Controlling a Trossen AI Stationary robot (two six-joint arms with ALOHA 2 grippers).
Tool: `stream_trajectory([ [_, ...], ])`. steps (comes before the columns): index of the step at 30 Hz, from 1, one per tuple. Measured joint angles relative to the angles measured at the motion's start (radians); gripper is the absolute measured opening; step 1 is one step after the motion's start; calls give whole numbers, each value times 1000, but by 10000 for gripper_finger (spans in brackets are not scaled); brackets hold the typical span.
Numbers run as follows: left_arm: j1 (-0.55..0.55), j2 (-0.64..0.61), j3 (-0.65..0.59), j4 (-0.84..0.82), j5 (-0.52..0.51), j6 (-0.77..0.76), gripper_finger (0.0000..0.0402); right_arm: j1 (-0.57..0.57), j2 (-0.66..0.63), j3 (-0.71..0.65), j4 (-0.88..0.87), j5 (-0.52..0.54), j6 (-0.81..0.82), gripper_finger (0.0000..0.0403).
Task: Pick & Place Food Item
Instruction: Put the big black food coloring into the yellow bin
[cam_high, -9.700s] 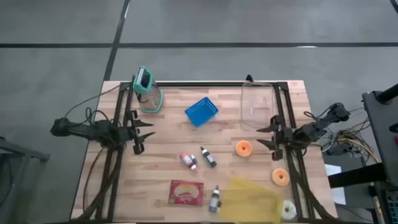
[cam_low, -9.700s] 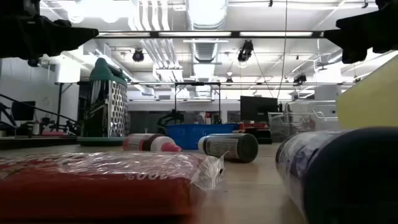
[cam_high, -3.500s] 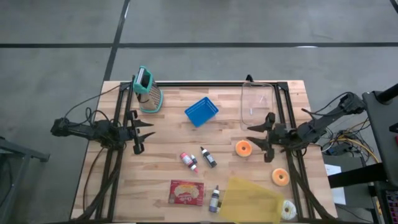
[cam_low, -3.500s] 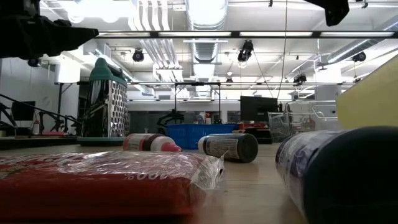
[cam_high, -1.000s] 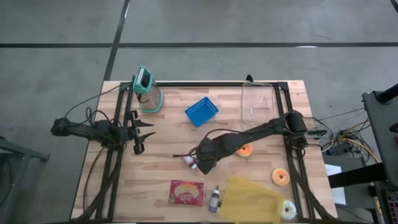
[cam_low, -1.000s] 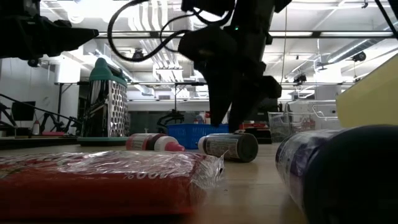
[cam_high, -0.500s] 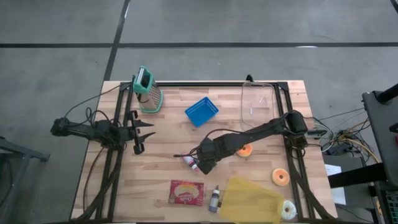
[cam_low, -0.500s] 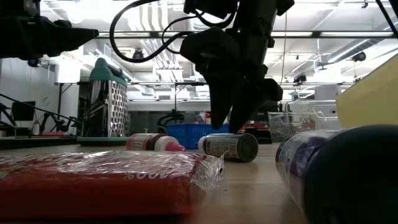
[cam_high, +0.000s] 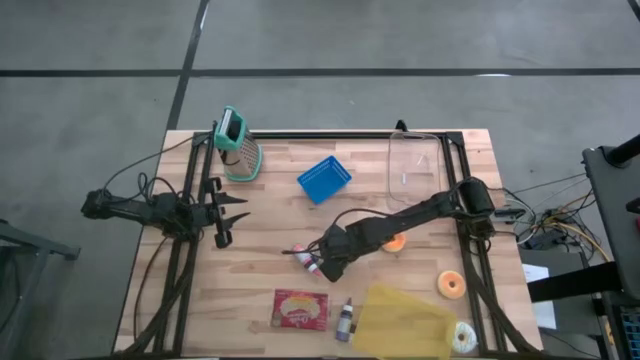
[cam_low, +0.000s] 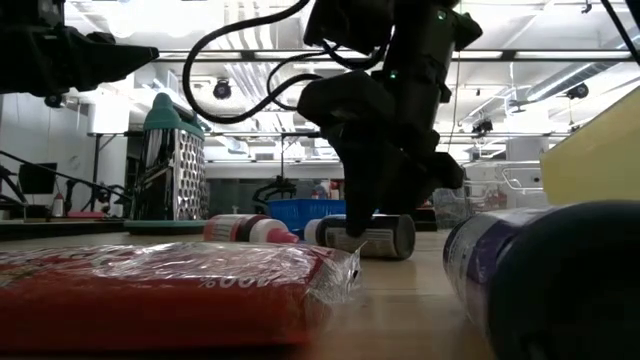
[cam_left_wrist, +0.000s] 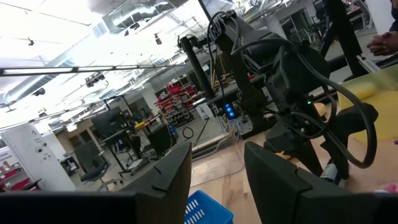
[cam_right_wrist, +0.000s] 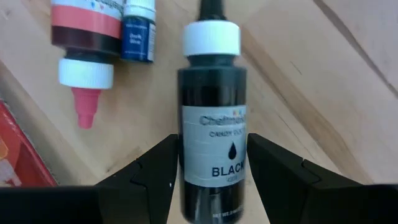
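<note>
Right gripper (cam_right_wrist: 211, 163): low over the middle of the table (cam_high: 270, 190), fingers spread to either side of the black food-colouring bottle (cam_right_wrist: 212, 127); the fingers flank the bottle's body, and whether they press on it I cannot tell.
Black bottle: one, lying on its side on the wood, white collar and dark tip pointing away from the gripper; label reads BLACK.
Red bottle (cam_right_wrist: 86, 43): one, lying just beside the black one, white collar and pink tip.
Small blue-labelled bottle (cam_right_wrist: 137, 30): one, touching the red bottle's side in the right wrist view.
Further dark bottle (cam_high: 345, 320): one, near the front edge, beside the red packet.
Left gripper (cam_high: 232, 212): waiting at the left side of the table, fingers parted, nothing between them.
Red packet (cam_high: 301, 309): one, flat, near the front edge.
Blue basket (cam_high: 324, 179): one, toward the back of the table.
Grater (cam_high: 238, 146): one, teal-topped, back left corner.
Orange rings: two, one (cam_high: 395, 243) partly under the right arm, one (cam_high: 451, 285) nearer the right edge.
Yellow sheet (cam_high: 400, 322): one, front right.
Clear container (cam_high: 414, 170): one, back right.
</note>
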Motion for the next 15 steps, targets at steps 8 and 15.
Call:
stream_trajectory([
  [8, 0, 0, 0, 0, 0, 0, 152, 0, 0, -18, 16, -1, 7, 187],
  [15, 0, 0, 0, 0, 0, 0, 152, 0, 0, -33, 33, -1, 29, 187],
])
